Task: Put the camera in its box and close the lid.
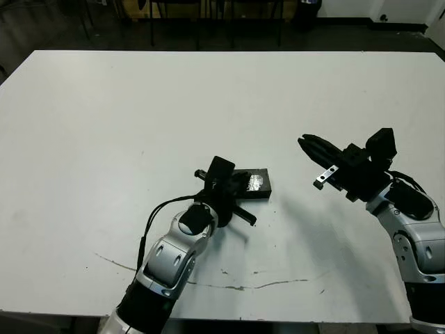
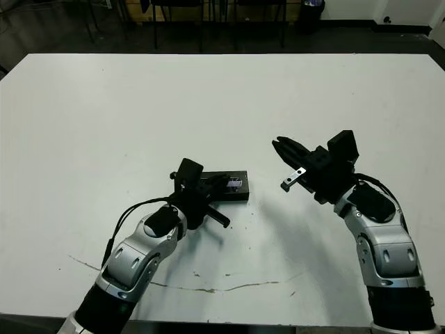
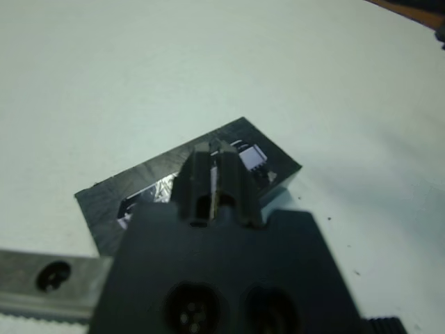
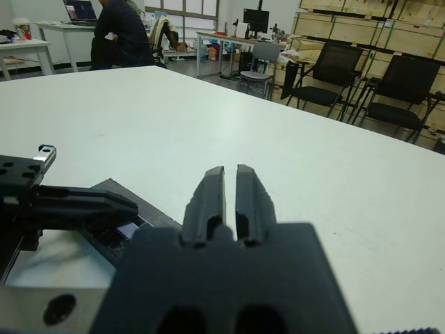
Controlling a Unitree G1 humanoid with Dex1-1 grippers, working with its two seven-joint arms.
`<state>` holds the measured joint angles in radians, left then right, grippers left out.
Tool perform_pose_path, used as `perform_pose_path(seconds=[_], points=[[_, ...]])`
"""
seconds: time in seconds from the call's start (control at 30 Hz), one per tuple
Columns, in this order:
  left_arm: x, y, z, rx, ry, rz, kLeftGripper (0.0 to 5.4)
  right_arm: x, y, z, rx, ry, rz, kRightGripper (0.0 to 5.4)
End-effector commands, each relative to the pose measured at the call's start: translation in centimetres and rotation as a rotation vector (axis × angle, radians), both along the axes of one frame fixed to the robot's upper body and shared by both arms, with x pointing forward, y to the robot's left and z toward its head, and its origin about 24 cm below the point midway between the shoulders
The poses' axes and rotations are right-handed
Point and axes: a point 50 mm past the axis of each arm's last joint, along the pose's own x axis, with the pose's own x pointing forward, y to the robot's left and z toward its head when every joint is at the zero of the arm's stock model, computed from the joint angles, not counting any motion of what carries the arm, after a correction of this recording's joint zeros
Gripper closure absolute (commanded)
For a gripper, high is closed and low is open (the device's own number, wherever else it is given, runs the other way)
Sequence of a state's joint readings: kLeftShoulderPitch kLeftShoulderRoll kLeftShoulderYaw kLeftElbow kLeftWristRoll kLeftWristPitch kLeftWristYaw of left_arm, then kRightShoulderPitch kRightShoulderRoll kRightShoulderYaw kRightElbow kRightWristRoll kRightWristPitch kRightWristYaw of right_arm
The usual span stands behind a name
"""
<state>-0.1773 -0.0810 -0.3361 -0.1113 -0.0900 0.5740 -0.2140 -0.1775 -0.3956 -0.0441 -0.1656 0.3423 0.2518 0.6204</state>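
Closed-fingered, the left end effector (image 1: 240,189) is pressed on the lid (image 1: 254,183), seated mid-desk (light, rigid, slippery); edges should be gripped. Right of the lid, the right end effector (image 1: 309,147) is held closed, empty.

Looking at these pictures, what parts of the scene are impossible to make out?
- The camera: not seen in any view; the closed lid covers the box, so whether it lies inside cannot be told.
- The lid's near end: hidden by the left gripper in the eye views.
- The silvery label: partly behind the fingers in the left wrist view, print too blurred to read.
- The person beyond the table: small, cut off by the right wrist view's edge.
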Motion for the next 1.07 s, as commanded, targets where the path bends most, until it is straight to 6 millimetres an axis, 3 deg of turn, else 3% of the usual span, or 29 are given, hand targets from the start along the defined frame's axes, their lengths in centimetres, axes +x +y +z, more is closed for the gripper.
perform_pose_path(seconds=[0.03, 0.17, 0.3, 0.37, 0.47, 0.57, 0.7, 1.07], points=[[-1.4, 3.2, -2.2, 0.053, 0.136, 0.068, 5.37, -0.4, 0.0, -0.5, 0.009, 0.019, -0.008, 5.40], [-1.3, 5.4, 1.6, -0.039, -0.088, 0.079, 5.37, -0.8, 0.4, -0.3, 0.027, 0.012, -0.041, 5.40], [-0.6, 8.2, 4.7, -0.026, -0.330, 0.114, 5.37, -0.9, 1.0, -0.2, 0.035, -0.025, -0.099, 5.40], [-0.1, 9.8, 6.1, 0.021, -0.471, 0.140, 5.37, -0.8, 1.3, -0.2, 0.031, -0.058, -0.126, 5.40], [0.4, 12.1, 7.8, 0.233, -0.744, 0.216, 5.37, -0.8, 1.8, -0.3, 0.041, -0.100, -0.183, 5.40], [0.6, 14.3, 7.7, 0.252, -0.814, 0.326, 5.37, -1.0, 2.6, -0.6, 0.047, -0.141, -0.230, 5.40], [0.3, 15.7, 6.3, 0.181, -0.801, 0.448, 5.37, -1.3, 3.0, -1.3, 0.047, -0.146, -0.251, 5.40], [-1.0, 15.0, 4.2, 0.085, -0.743, 0.537, 5.37, -1.4, 3.2, -2.0, 0.052, -0.139, -0.256, 5.40]])
